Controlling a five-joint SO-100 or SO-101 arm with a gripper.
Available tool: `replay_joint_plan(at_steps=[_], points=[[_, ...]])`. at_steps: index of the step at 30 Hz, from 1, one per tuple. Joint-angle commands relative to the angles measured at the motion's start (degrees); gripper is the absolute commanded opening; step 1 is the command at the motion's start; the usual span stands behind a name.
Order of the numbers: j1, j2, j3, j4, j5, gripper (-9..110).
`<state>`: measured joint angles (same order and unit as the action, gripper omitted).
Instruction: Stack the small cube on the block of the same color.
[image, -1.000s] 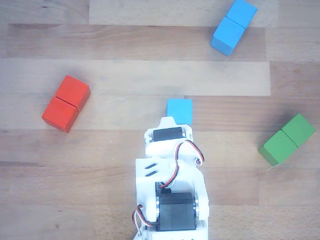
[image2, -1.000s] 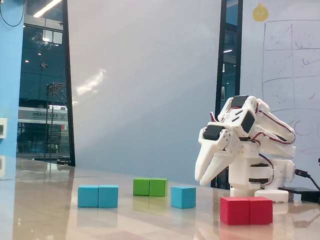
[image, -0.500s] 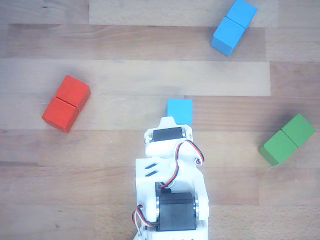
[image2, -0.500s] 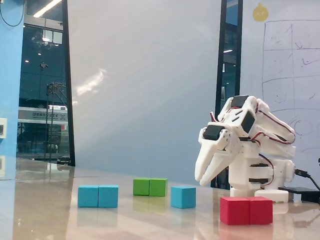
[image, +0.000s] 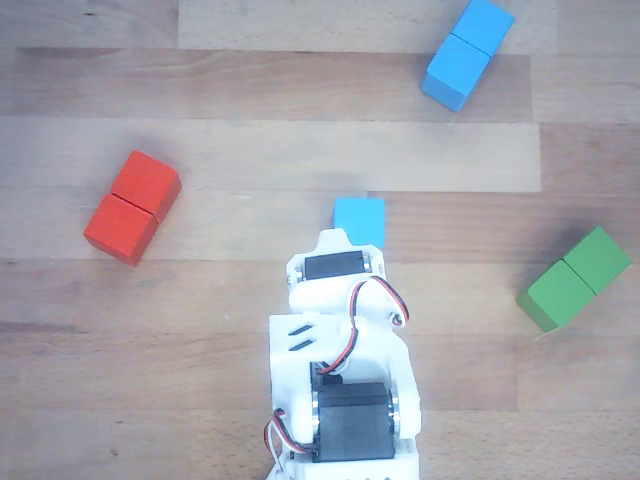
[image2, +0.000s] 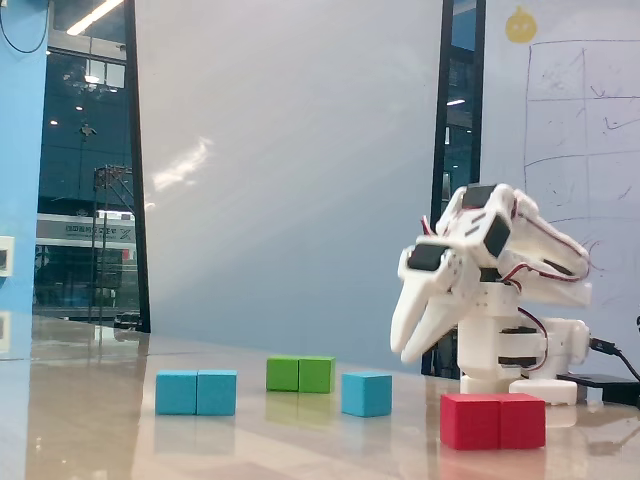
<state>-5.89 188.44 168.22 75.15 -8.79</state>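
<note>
The small cube (image: 359, 218) is bright blue and sits on the wooden table just beyond my wrist in the other view. In the fixed view it (image2: 367, 393) stands between the green and red blocks. The blue block (image: 467, 53) lies at the top, a little right of centre; the fixed view shows it (image2: 197, 392) at the left. My gripper (image2: 405, 352) hangs tilted downward, above and to the right of the small cube, not touching it. Its fingers lie close together and hold nothing. In the other view the wrist (image: 335, 265) hides the fingertips.
A red block (image: 132, 207) lies left of the arm, and the fixed view shows it (image2: 493, 420) in front of the arm's base. A green block (image: 574, 278) lies at the right; in the fixed view it (image2: 300, 374) stands behind the cube.
</note>
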Motion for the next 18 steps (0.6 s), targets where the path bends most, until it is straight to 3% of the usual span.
replay_joint_plan(at_steps=[1,11,18], points=[[-0.1,-14.7,-20.8,-0.9,-0.1,5],[0.1,-54.7,-57.7,-0.8,-0.4,5],[0.3,-64.2,-56.7,-1.1,0.1,6]])
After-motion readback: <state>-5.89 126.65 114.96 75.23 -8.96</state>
